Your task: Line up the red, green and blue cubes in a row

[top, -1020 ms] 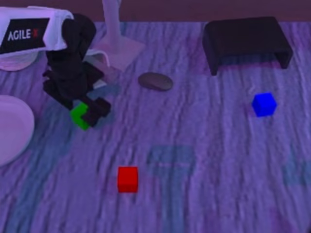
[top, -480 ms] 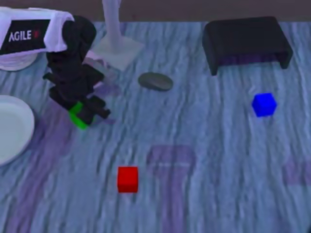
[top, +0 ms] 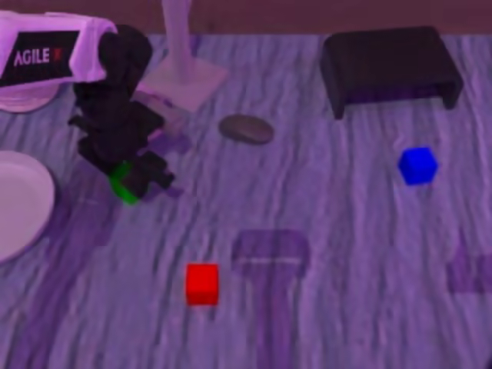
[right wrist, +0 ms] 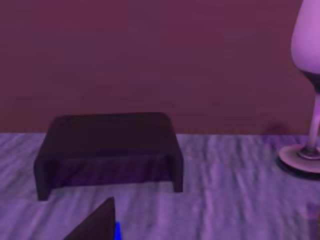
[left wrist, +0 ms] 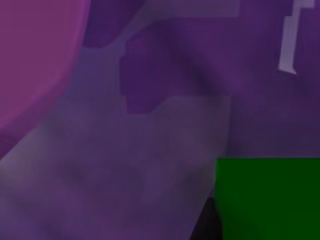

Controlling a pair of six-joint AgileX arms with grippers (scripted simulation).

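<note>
One green cube (top: 121,183) — bright, plain, gripper-clamped (top: 132,178)

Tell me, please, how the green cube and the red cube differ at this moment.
The green cube sits between the fingers of the left gripper at the table's left, largely covered by it; the red cube stands alone, untouched, nearer the front edge. The green cube looks turned at an angle in the top view, while the red cube sits square. Both are plain cubes of seemingly equal size.
</note>
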